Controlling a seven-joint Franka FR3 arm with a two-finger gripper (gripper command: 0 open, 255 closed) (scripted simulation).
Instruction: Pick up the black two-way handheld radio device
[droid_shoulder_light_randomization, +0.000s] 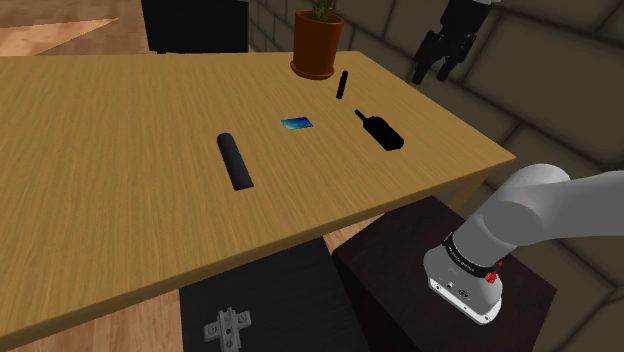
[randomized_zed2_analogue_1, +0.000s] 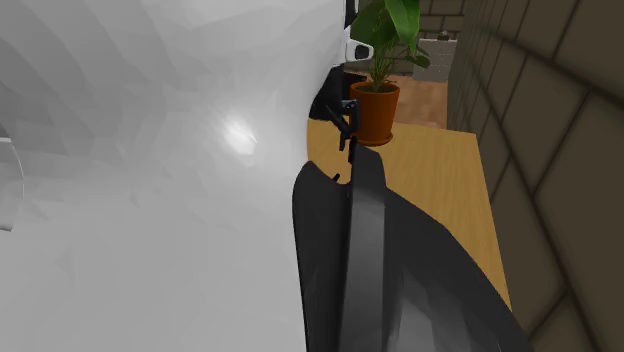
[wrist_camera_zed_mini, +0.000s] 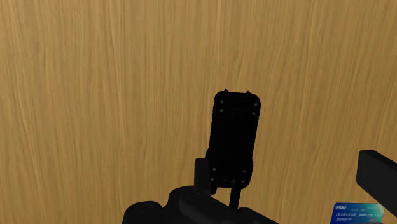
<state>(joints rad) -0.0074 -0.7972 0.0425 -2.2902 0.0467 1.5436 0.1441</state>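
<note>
Shoulder view: radio (droid_shoulder_light_randomization: 383, 132) lies flat on the surface (droid_shoulder_light_randomization: 120, 180), antenna toward 10 o'clock. It sits at 3 o'clock of a blue card (droid_shoulder_light_randomization: 296, 123), near but apart. Plant pot (droid_shoulder_light_randomization: 317, 45) is at the radio's 11 o'clock and a black bar (droid_shoulder_light_randomization: 235, 160) at the card's 8 o'clock, both well apart from the radio.

Gripper (droid_shoulder_light_randomization: 432, 72) hangs high above, at the radio's 1 o'clock, fingers apart w/ nothing btwn them, prob. ready to drop over the body.

Wrist view: radio (wrist_camera_zed_mini: 234, 137) is near centre, so the hand looks lined up for a top-down approach. Flat pose w/ bare wood round it should suit a pinch across the narrow sides. Card (wrist_camera_zed_mini: 356, 213) might get nudged.
</note>
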